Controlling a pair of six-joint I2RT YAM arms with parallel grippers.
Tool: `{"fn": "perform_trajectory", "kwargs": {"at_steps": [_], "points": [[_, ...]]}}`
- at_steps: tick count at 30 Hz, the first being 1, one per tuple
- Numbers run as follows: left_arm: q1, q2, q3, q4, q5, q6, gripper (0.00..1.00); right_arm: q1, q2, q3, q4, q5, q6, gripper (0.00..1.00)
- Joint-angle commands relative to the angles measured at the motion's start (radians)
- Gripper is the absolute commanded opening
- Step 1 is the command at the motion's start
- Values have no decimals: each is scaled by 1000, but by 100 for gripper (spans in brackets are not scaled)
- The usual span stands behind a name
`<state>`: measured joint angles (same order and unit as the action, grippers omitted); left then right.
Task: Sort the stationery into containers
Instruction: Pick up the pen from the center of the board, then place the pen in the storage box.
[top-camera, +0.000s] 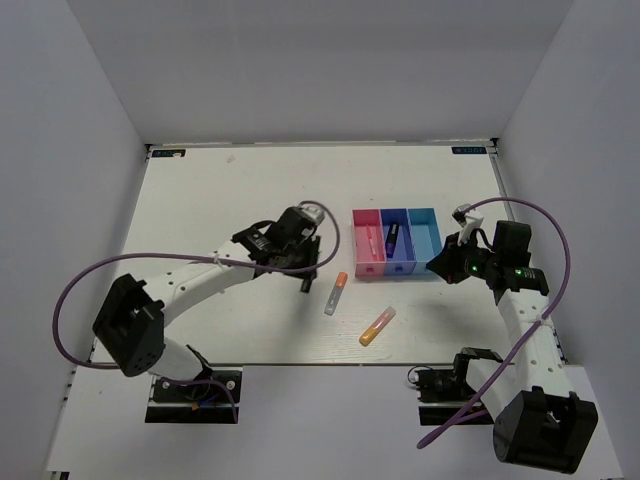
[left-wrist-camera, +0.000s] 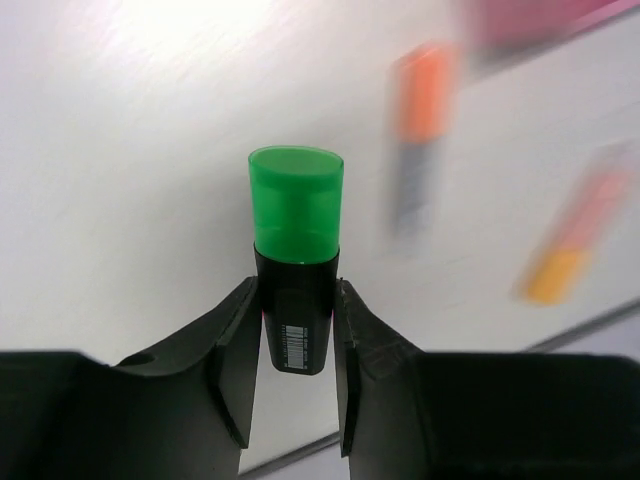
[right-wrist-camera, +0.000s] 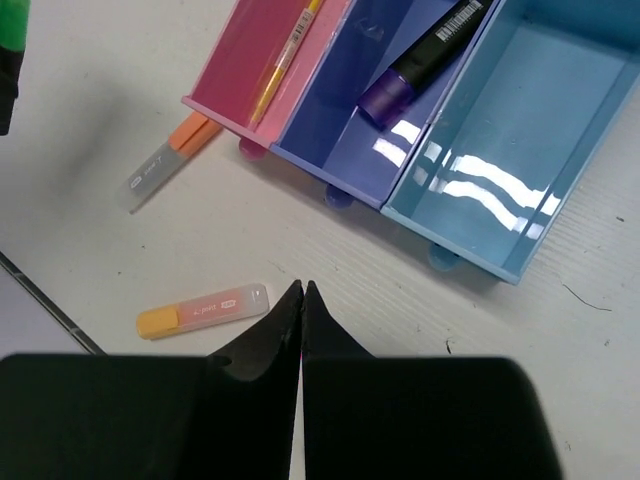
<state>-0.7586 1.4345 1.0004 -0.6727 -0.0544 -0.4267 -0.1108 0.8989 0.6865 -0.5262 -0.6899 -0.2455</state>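
My left gripper (left-wrist-camera: 297, 300) is shut on a black marker with a green cap (left-wrist-camera: 296, 250), held above the table left of the containers. The three joined bins stand right of centre: pink (top-camera: 362, 262), blue (top-camera: 402, 262), light cyan (top-camera: 430, 258). A yellow stick (right-wrist-camera: 285, 55) lies in the pink bin (right-wrist-camera: 235, 70). A purple-capped black marker (right-wrist-camera: 425, 55) rests in the blue bin (right-wrist-camera: 345, 120). The cyan bin (right-wrist-camera: 520, 140) holds nothing. A grey-orange marker (top-camera: 335, 294) and an orange-pink highlighter (top-camera: 377, 326) lie on the table. My right gripper (right-wrist-camera: 302, 287) is shut and empty, hovering near the bins' front.
The white table's front edge (top-camera: 300, 362) runs just below the highlighter. White walls enclose the back and both sides. The right arm (top-camera: 500, 265) stands beside the cyan bin.
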Motion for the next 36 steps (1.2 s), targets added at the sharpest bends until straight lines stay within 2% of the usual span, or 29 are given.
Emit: {"fn": "perform_trajectory", "kwargs": {"at_steps": [1,5,8,10,14,17,20,23,24,25,26,27,29,36], "points": [[-65,65,143,236,105,-81,2,-1,-2,30,5,4,-8,0],[-84,223,295,412,108,-179,1,0,-6,33,12,23,0,0],[-94,352,415,484,114,-224,1,-3,-11,31,15,27,6,0],[-100,400,470,505,125,-247,1,-3,-14,30,15,30,6,0],[-102,581,702,503,137,-270,3,-1,-26,30,18,38,6,3],[-99,680,812,481,142,-284,10,-1,-29,31,20,46,8,6],[-94,714,863,463,146,-297,23,-1,-37,31,18,50,9,15],[-88,754,879,456,153,-323,32,0,-35,33,17,49,8,33],[-87,761,876,459,156,-323,35,-3,-35,36,15,50,8,49],[-87,762,873,461,156,-330,37,-1,-37,36,14,53,8,56],[-87,764,868,463,153,-336,41,-3,-35,38,12,55,6,58],[-85,764,862,461,156,-340,43,-1,-35,38,8,56,5,68],[-85,762,860,456,160,-340,49,-3,-37,39,9,56,3,70],[-85,735,853,456,174,-340,53,-4,-34,39,9,61,8,68]]}}
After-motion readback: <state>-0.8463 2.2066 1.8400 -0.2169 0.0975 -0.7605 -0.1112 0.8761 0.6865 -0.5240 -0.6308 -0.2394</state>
